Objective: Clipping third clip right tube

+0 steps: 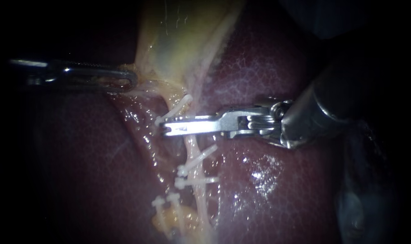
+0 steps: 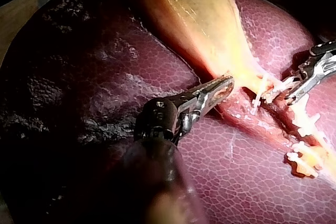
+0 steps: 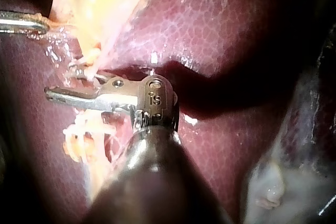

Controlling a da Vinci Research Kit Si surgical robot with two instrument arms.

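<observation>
The pale right tube (image 1: 192, 147) runs down from the yellowish gallbladder (image 1: 178, 49) over the dark red liver (image 1: 268, 180). A white clip (image 1: 173, 110) sits slanted across the left tube, just above my right instrument (image 1: 162, 129). That instrument lies level in front of the right tube, and only a thin dark gap shows between its jaws. Two more white clips (image 1: 196, 161) cross the right tube lower down. My left instrument (image 1: 130, 81) is shut on the gallbladder at its narrow end and holds it toward the left. The left wrist view shows that grip (image 2: 223, 86).
Further white clips (image 1: 164, 202) sit on the left tube (image 1: 162, 217) near the lower edge of the endoscope view. Wet, glistening liver surrounds the groove where the tubes lie. The right instrument's thick shaft (image 1: 323, 104) fills the right side.
</observation>
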